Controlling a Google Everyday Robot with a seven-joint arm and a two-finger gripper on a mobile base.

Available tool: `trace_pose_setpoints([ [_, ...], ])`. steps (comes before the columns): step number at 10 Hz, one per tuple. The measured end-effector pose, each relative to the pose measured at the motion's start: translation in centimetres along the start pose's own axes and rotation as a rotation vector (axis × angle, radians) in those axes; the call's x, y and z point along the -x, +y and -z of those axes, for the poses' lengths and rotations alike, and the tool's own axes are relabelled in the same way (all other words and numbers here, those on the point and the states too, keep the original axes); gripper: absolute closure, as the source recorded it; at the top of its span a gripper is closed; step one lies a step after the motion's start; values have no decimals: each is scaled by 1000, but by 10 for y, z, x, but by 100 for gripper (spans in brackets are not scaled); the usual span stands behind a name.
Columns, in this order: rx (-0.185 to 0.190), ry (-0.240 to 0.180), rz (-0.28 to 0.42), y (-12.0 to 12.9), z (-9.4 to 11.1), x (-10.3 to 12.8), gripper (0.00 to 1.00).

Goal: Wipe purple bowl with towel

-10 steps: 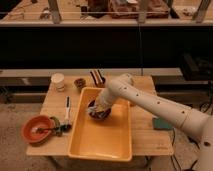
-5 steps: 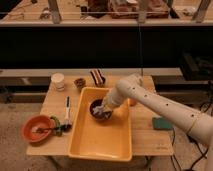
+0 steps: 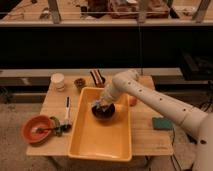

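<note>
The purple bowl (image 3: 104, 112) sits in the far half of the yellow tub (image 3: 100, 135), close to its back wall, looking dark in this light. Right down over its rim is the gripper (image 3: 102, 105), with a pale towel (image 3: 100, 104) bunched at the bowl's left edge beneath it; the fingers are clenched. The white arm (image 3: 150, 97) reaches in from the right, bending over the tub's far right corner. The tub rests on a wooden table (image 3: 150, 140). Left of it lies an orange bowl (image 3: 37, 129), and a black-tipped white utensil (image 3: 67, 110) beside it. A white cup (image 3: 58, 81) stands at the back left. A teal sponge (image 3: 162, 123) lies to the right.
</note>
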State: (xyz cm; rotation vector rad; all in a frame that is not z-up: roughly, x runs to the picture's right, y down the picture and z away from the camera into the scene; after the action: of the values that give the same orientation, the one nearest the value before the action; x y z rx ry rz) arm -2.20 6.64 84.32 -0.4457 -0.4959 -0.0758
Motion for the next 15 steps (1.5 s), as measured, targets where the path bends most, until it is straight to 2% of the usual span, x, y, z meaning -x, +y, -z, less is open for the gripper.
trace_pose_setpoints([
  [1, 10, -5, 21, -4, -10, 16, 100],
  [3, 30, -12, 53, -2, -21, 34, 100],
  [5, 37, -21, 68, 10, -18, 40, 100],
  [7, 36, -21, 62, 24, -5, 32, 100],
  [11, 28, -1, -9, 49, 28, -22, 100],
  [13, 16, 15, -28, 46, 32, -35, 100],
  [15, 0, 31, -27, 21, 31, -39, 100],
])
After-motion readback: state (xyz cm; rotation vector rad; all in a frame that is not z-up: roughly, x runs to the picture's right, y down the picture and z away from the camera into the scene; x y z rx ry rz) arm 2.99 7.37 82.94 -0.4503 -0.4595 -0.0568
